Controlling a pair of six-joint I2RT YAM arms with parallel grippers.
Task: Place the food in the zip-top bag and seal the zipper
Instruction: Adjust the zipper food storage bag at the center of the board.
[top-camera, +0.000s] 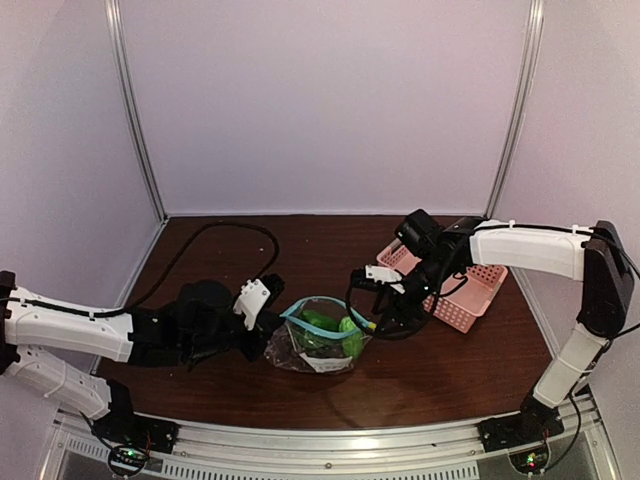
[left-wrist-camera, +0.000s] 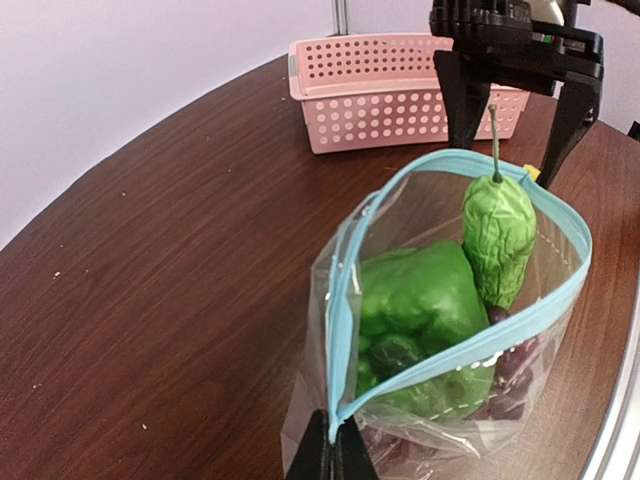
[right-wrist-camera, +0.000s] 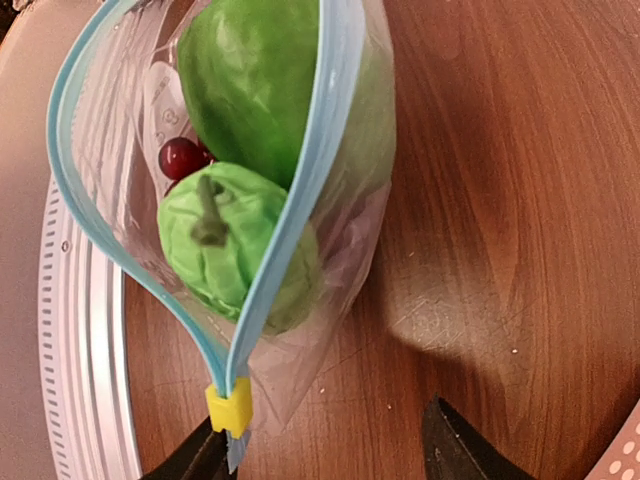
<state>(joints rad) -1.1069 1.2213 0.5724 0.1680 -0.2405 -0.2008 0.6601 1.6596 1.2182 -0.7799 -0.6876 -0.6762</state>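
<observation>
The clear zip-top bag (top-camera: 322, 338) stands open on the table between my grippers. Inside are a green pepper (left-wrist-camera: 420, 300), a wrinkled green elongated vegetable (left-wrist-camera: 498, 232) with its stem up, and dark red grapes (left-wrist-camera: 515, 365) at the bottom. My left gripper (left-wrist-camera: 337, 445) is shut on the near end of the teal-blue zipper (left-wrist-camera: 343, 300). My right gripper (right-wrist-camera: 325, 460) is open at the bag's far end. The yellow slider (right-wrist-camera: 229, 408) sits beside its left finger (right-wrist-camera: 195, 460), with the jaws wide apart. A grape (right-wrist-camera: 180, 157) also shows in the right wrist view.
A pink perforated basket (top-camera: 468, 292) stands at the back right, behind the right gripper; it also shows in the left wrist view (left-wrist-camera: 380, 95). A black cable (top-camera: 215, 232) loops across the table's back left. The metal rail (right-wrist-camera: 75, 340) runs along the near table edge.
</observation>
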